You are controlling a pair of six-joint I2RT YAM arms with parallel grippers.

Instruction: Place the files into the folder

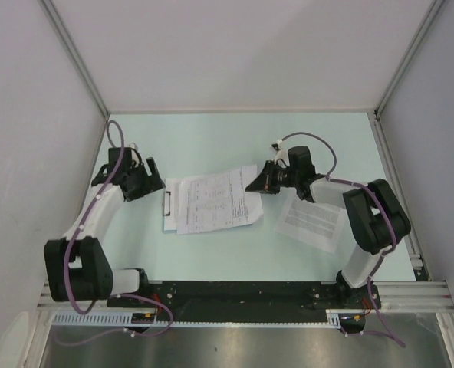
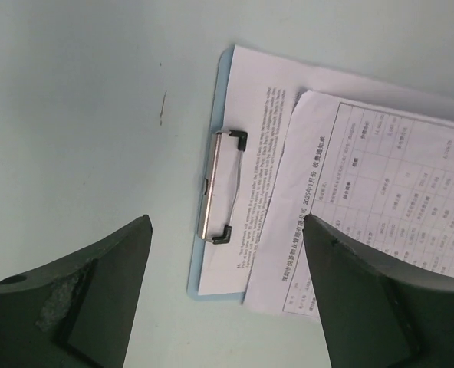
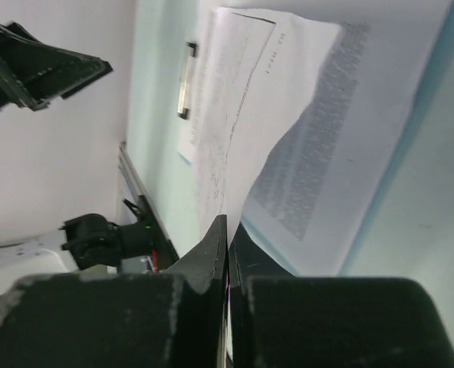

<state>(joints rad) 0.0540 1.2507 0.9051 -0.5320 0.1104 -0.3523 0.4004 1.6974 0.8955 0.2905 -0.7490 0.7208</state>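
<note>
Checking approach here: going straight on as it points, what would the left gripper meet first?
Likely the silver clip at the folder's short edge; the open left gripper frames it, though depth is unclear.

files (image 1: 215, 201) on folder (image 1: 166, 216) | loose sheet (image 1: 313, 221) right of them, apart, on table (image 1: 212, 146)

Files (image 2: 380, 176): matt white paper. Folder (image 2: 194, 280) clip (image 2: 209, 186): shiny bare metal. Left pincer fingers (image 2: 97, 291): matt black plastic, scuffed.
</note>
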